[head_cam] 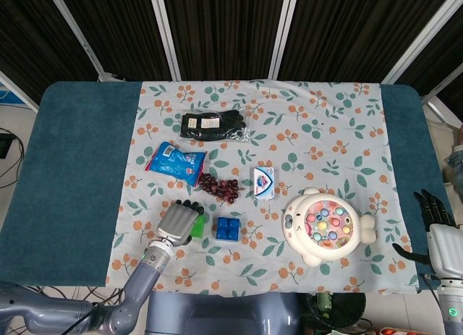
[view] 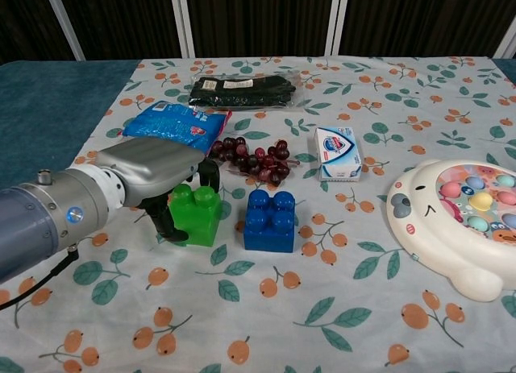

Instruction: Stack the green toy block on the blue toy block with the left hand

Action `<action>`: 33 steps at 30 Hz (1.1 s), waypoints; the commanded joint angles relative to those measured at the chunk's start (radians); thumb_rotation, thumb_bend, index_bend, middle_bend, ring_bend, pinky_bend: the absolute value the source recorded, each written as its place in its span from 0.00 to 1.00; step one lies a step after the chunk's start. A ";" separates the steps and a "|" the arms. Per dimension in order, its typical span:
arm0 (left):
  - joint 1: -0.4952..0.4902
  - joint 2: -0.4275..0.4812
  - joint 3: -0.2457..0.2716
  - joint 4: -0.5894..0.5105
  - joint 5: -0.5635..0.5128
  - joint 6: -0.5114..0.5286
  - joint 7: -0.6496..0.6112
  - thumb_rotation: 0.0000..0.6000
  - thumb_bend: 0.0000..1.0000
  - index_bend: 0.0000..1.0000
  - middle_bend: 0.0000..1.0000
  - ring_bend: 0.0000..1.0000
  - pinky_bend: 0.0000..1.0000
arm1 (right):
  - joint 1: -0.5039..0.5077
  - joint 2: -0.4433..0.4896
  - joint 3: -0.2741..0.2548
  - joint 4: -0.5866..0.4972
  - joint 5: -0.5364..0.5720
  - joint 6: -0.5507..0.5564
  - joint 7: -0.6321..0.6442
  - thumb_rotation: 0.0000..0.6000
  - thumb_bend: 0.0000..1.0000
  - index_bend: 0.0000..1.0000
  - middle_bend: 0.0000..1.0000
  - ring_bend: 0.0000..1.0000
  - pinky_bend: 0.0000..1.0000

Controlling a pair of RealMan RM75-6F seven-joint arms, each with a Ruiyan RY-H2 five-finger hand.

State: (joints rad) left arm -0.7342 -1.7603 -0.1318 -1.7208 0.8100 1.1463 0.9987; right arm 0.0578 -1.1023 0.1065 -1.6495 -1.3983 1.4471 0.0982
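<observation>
The green toy block (view: 196, 216) stands on the floral cloth, mostly hidden under my left hand (head_cam: 179, 221) in the head view, where only a green sliver (head_cam: 197, 229) shows. In the chest view my left hand (view: 149, 171) wraps it: the thumb presses its left face and the fingers curl down behind its studs. The blue toy block (view: 270, 220) sits just to its right, a small gap apart, also seen as the blue toy block (head_cam: 228, 229). My right hand (head_cam: 436, 230) hangs off the table's right edge, fingers apart, holding nothing.
Dark grapes (view: 254, 158) lie just behind the two blocks. A soap box (view: 337, 153) sits behind and right of the blue block, and a white fish toy (view: 463, 220) at the right. A blue packet (view: 173, 121) and black gloves pack (view: 242, 91) lie further back.
</observation>
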 commanded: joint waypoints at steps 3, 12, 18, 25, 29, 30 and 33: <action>-0.010 -0.008 0.007 0.010 -0.002 -0.001 -0.017 1.00 0.21 0.34 0.30 0.26 0.36 | 0.000 0.001 0.000 -0.001 0.001 -0.001 0.000 1.00 0.12 0.00 0.00 0.00 0.19; -0.020 -0.020 0.024 0.026 0.012 0.014 -0.042 1.00 0.38 0.48 0.45 0.40 0.47 | 0.000 0.003 0.001 -0.004 0.005 -0.004 0.005 1.00 0.12 0.00 0.00 0.00 0.19; -0.018 -0.012 0.029 0.017 0.036 0.024 -0.071 1.00 0.41 0.52 0.49 0.44 0.50 | 0.000 0.003 0.001 -0.004 0.004 -0.003 0.005 1.00 0.12 0.00 0.00 0.00 0.19; -0.043 0.049 -0.005 -0.099 0.021 0.050 -0.030 1.00 0.41 0.53 0.50 0.44 0.51 | -0.001 0.003 0.001 -0.004 0.004 -0.002 0.005 1.00 0.12 0.00 0.00 0.00 0.19; -0.071 0.070 -0.042 -0.167 -0.020 0.061 -0.001 1.00 0.41 0.53 0.50 0.44 0.51 | -0.001 0.003 0.001 -0.005 0.004 -0.002 0.004 1.00 0.12 0.00 0.00 0.00 0.19; -0.076 0.071 -0.047 -0.173 -0.024 0.064 0.005 1.00 0.41 0.53 0.50 0.44 0.51 | -0.001 0.003 0.001 -0.005 0.004 -0.002 0.004 1.00 0.12 0.00 0.00 0.00 0.19; -0.100 0.064 -0.071 -0.191 -0.043 0.078 0.023 1.00 0.41 0.53 0.50 0.45 0.51 | -0.001 0.003 0.001 -0.005 0.005 -0.002 0.005 1.00 0.12 0.00 0.00 0.00 0.19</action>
State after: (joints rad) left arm -0.8235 -1.6946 -0.1920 -1.9032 0.7766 1.2160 1.0141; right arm 0.0569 -1.0995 0.1080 -1.6548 -1.3931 1.4449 0.1030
